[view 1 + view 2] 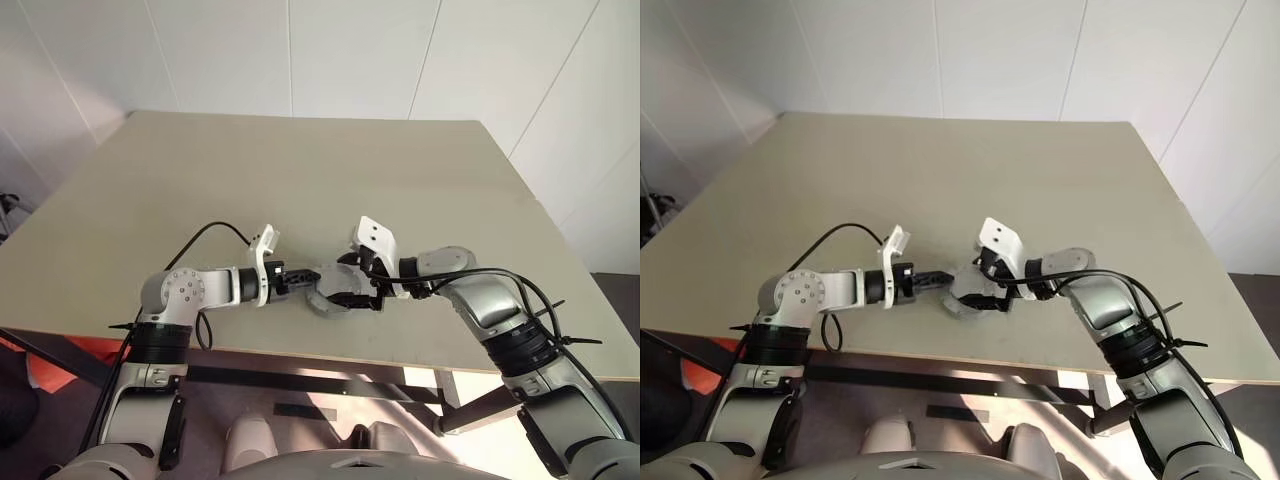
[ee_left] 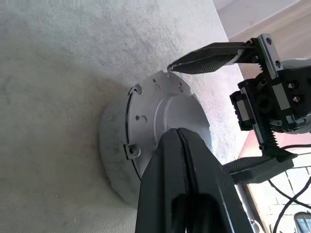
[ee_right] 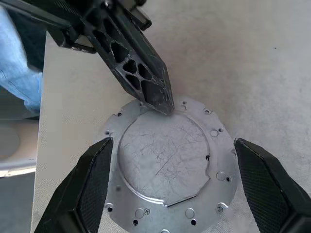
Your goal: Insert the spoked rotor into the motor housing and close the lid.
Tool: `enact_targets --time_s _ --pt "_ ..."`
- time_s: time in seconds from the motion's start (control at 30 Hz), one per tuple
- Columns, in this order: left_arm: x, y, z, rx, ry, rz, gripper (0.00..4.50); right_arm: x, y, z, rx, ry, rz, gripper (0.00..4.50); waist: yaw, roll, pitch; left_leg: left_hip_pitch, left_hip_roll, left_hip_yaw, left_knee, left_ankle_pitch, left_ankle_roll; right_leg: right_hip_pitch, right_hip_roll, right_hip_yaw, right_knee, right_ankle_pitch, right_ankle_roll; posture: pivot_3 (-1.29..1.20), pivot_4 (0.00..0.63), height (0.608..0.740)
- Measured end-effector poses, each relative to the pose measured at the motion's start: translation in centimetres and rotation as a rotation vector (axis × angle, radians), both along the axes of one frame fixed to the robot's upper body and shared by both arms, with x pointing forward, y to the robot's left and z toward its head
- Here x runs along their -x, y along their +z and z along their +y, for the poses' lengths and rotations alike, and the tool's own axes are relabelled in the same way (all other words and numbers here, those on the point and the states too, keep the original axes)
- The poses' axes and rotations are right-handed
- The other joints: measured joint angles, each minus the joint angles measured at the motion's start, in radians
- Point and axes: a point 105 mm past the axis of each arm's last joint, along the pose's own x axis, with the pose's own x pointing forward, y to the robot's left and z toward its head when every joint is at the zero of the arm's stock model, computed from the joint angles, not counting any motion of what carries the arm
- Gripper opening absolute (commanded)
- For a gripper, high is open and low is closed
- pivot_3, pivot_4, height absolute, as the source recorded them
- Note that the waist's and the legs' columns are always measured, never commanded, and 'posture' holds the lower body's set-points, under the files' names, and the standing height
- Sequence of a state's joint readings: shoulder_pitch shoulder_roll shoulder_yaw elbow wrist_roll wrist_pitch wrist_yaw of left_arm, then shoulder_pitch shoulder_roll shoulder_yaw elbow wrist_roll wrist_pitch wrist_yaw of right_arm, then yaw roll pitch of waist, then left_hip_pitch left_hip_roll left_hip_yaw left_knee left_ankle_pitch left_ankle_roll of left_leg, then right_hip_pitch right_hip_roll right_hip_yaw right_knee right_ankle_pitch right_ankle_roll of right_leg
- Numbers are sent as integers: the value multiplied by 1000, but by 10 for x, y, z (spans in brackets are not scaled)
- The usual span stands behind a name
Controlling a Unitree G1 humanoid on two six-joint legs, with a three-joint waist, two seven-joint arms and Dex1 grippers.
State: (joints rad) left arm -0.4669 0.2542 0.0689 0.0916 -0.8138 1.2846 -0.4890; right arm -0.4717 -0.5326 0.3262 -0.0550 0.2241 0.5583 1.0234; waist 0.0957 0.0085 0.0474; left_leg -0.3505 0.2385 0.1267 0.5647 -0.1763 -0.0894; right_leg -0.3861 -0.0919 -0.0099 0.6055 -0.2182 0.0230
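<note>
The motor housing [image 2: 112, 145], a squat grey metal cylinder, stands on the table near its front edge. Its lid [image 3: 163, 150], a round silver plate with screw holes and a raised centre, lies flat on top. My left gripper [image 3: 163, 104] is shut with nothing between its fingers, and its tip rests on the rim of the lid's raised centre. My right gripper [image 3: 172, 143] is open, with one finger on each side of the lid and a gap to each. The spoked rotor is hidden.
The beige table [image 1: 300, 170] stretches wide beyond the housing. Its front edge [image 1: 330, 355] lies just below both grippers. White walls stand behind the table.
</note>
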Motion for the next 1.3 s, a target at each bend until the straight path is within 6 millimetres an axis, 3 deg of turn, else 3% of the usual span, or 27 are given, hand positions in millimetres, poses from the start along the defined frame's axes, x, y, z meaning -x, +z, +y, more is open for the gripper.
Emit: enact_targets --time_s 0.1,0.27,0.4,0.73,0.93,1.3 --pt "-1 -6 5 -27 25 14 0 5 27 5 -109 34 0 4487 1 0 0 0 0 0 -1 0 0 0 0 0 0 4 -6 0 0 740" --pt "-2 -6 3 -21 24 11 0 -13 51 -2 -190 -87 71 4487 3 0 0 -2 0 0 -1 0 0 -1 0 -1 -1 3 -8 0 0 740" --pt "-2 -6 2 -16 28 8 0 -22 31 -25 -119 -217 168 4487 6 1 0 -2 0 0 -2 1 -2 -1 0 -1 -2 2 -8 0 0 740" --pt "-6 -4 4 3 50 2 0 -7 -11 -66 -121 -390 600 4487 4 2 1 -1 0 0 -2 1 -2 -1 0 -1 -1 3 -8 0 0 740" --pt "-7 -4 6 7 62 -1 0 0 -10 -66 -214 -414 775 4487 4 2 1 -1 0 0 -2 2 -3 -1 0 -1 -1 3 -8 0 0 740" --pt "-9 -6 14 -1 98 2 0 16 -15 -40 -291 -403 962 4487 6 2 1 -1 0 0 -2 2 -4 -1 0 -1 0 3 -8 0 0 740"
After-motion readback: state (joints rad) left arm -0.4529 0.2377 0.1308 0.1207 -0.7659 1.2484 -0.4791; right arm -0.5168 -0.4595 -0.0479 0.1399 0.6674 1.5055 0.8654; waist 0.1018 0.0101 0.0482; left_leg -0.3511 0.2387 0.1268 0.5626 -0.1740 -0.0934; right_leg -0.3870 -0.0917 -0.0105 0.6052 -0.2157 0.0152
